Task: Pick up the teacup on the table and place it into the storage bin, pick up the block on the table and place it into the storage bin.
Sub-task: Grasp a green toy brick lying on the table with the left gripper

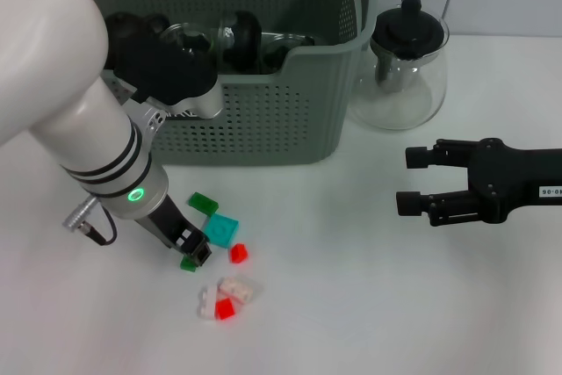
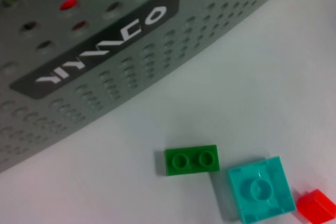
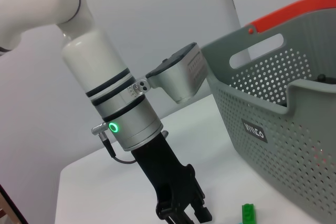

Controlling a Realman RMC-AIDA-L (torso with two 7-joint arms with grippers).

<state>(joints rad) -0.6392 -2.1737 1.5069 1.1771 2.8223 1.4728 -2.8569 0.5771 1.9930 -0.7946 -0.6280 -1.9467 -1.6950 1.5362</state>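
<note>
Left gripper (image 1: 195,252) low in the lower left of the head frame, black fingers down at a small green block (image 1: 188,263) on the white table (image 1: 351,305); gripped or not, cannot tell. Beside it: green two-stud brick (image 2: 191,160), teal square brick (image 2: 260,191), red pieces (image 1: 238,253), white pieces (image 1: 230,290). Behind, upper centre, large grey-green perforated storage bin (image 1: 263,120), dark glassware visible inside, so teacup step probably done. Block step under way, none binned yet. Right gripper (image 1: 413,180) parked at right, fingers spread, nothing between them, below the glass teapot with black lid (image 1: 406,63).
</note>
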